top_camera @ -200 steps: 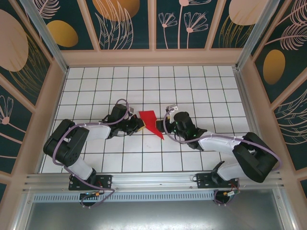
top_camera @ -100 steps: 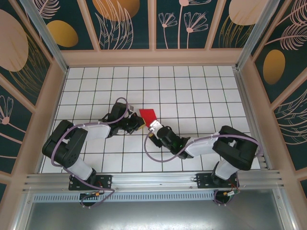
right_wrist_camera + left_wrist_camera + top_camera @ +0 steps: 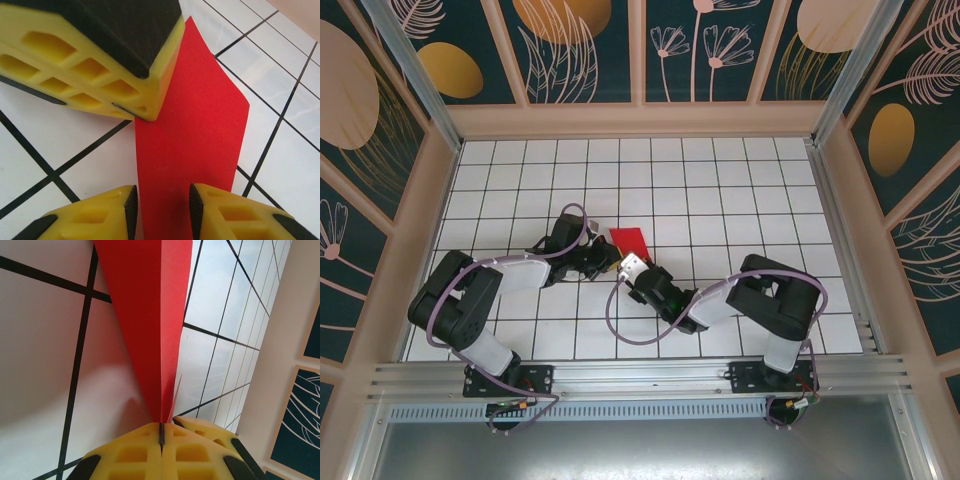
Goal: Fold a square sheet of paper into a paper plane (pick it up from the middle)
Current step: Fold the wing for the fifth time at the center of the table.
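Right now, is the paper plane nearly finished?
Partway, I think. Done: the red paper is already folded narrow, with a crease along it. In hand: the left gripper is shut on the paper, and the right gripper stands open astride one end. Left: it doesn't look finished yet, so probably more folds and pressing.

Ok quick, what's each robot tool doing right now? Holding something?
Left tool: closed, pinching the folded thin red paper sheet.
Right tool: open, fingers either side of that paper, not clamped on it.
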`<state>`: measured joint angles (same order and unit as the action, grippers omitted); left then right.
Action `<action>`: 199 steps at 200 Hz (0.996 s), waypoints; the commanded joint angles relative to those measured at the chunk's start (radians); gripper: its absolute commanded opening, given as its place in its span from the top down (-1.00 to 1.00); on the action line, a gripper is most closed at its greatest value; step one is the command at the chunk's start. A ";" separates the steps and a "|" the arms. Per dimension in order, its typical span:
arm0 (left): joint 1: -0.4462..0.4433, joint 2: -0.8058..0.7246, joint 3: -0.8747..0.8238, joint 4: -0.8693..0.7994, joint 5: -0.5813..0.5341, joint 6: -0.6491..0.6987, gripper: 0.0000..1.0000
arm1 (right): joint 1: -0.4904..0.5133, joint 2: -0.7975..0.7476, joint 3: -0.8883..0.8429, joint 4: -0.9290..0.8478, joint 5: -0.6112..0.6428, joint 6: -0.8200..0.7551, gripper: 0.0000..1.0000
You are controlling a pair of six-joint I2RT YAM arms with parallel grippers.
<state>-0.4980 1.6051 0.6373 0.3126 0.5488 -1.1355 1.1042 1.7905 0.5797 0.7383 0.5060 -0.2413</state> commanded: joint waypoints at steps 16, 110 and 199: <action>-0.007 -0.024 0.028 -0.026 -0.005 -0.008 0.95 | 0.004 0.037 0.029 0.075 0.029 -0.036 0.41; 0.003 -0.123 0.080 -0.195 -0.156 0.071 0.41 | -0.021 -0.003 0.041 -0.010 -0.075 0.075 1.00; 0.065 -0.248 -0.012 -0.139 -0.230 0.084 -0.04 | -0.151 -0.105 0.009 -0.026 -0.485 0.310 1.00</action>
<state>-0.4328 1.3869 0.6792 0.1196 0.3126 -1.0668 0.9836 1.7084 0.6056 0.7174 0.1768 -0.0250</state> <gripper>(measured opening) 0.520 0.055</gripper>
